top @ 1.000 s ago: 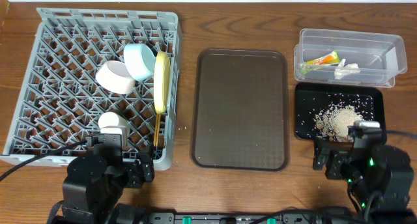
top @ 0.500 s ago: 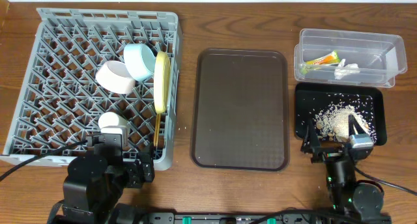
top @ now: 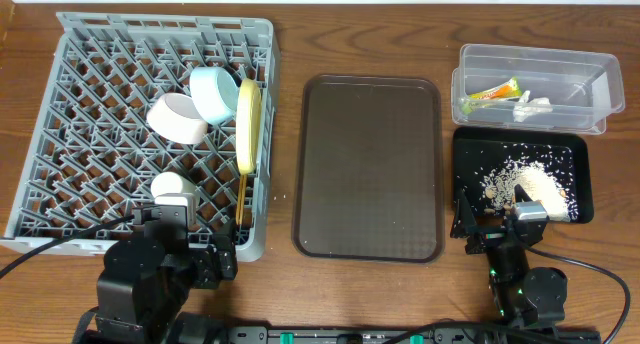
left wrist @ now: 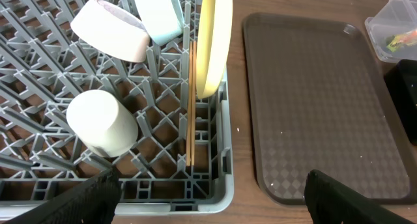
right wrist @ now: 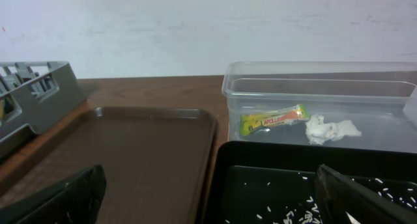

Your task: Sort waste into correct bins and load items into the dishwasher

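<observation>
The grey dish rack (top: 60,184) holds the upright yellow-green plate (top: 248,124), white bowl (top: 177,118), light blue bowl (top: 213,92), white cup (top: 173,191) and chopsticks (top: 243,199). My left gripper (left wrist: 212,204) is open and empty over the rack's front right corner (left wrist: 221,185). The clear tub (top: 590,79) holds the green-and-orange wrapper (right wrist: 273,120) and the white tissue (right wrist: 332,128). The black tray (top: 470,149) holds rice scraps (top: 505,174). My right gripper (right wrist: 212,204) is open and empty, low at the black tray's front left edge.
The dark brown serving tray (top: 370,169) lies between the rack and the two bins, with nothing on it. It also shows in the left wrist view (left wrist: 319,100) and the right wrist view (right wrist: 130,146). A white wall stands behind the table.
My right arm has lowered, and its gripper has shifted left along the black tray's front edge. The left arm and all objects are unmoved.
</observation>
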